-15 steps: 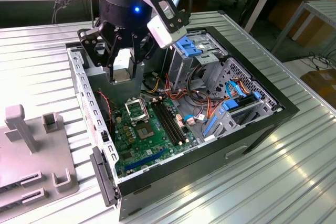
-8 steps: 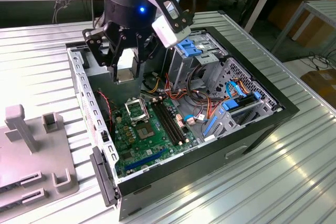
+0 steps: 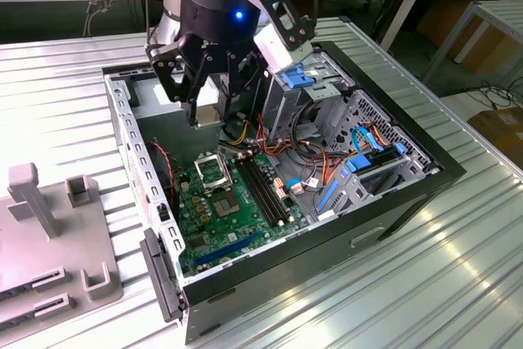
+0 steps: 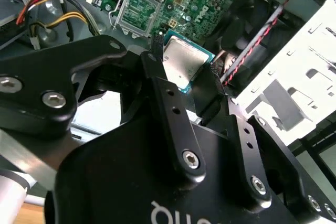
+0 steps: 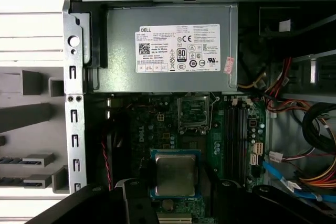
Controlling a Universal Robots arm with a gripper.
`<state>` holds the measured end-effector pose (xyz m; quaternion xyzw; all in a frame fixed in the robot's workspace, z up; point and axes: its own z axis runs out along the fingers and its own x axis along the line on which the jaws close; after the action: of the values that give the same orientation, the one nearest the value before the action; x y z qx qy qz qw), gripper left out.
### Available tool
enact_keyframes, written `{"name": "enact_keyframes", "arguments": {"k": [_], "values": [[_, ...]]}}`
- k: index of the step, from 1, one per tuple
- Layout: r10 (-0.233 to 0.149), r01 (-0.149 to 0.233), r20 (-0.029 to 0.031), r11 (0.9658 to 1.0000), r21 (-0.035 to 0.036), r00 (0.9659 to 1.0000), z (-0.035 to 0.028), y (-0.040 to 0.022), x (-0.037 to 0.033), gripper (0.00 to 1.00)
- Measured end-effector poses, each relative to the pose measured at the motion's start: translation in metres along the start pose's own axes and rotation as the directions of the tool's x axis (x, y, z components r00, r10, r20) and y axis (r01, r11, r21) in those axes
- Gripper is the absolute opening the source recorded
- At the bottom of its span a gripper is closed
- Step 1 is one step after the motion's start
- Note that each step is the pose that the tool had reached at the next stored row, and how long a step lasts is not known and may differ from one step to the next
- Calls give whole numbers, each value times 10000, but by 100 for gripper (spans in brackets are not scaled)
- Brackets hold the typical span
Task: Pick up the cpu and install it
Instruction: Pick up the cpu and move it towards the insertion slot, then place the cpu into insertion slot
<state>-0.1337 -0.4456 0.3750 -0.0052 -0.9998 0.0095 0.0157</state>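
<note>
While the gripper (image 3: 211,112) is hovering over the open computer case (image 3: 437,171), its fingers (image 4: 168,98) are pinching the cpu (image 4: 184,66) by two opposite edges, with the pale metal face showing in both wrist views. The cpu is riding roughly flat, well above the green board (image 3: 204,230) and not touching it. In the first wrist view the socket (image 5: 194,111) is sitting between the held cpu and the power supply box (image 5: 168,45); in the exterior view it is lying below the fingertips, apart from them. Judging by that, the cpu is not sitting over the socket yet.
</note>
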Motion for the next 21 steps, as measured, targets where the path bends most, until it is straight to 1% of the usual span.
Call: {"name": "enact_keyframes", "arguments": {"k": [2, 5, 7, 21], "values": [[1, -1, 0, 10000, -1, 10000, 0, 0, -26, 47], [3, -3, -1, 10000, 0, 10000, 0, 0, -32, 47], [2, -2, 0, 10000, 14, 10000, -1, 0, -70, 47], [2, -2, 0, 10000, 14, 10000, -1, -15, -71, 47]]}}
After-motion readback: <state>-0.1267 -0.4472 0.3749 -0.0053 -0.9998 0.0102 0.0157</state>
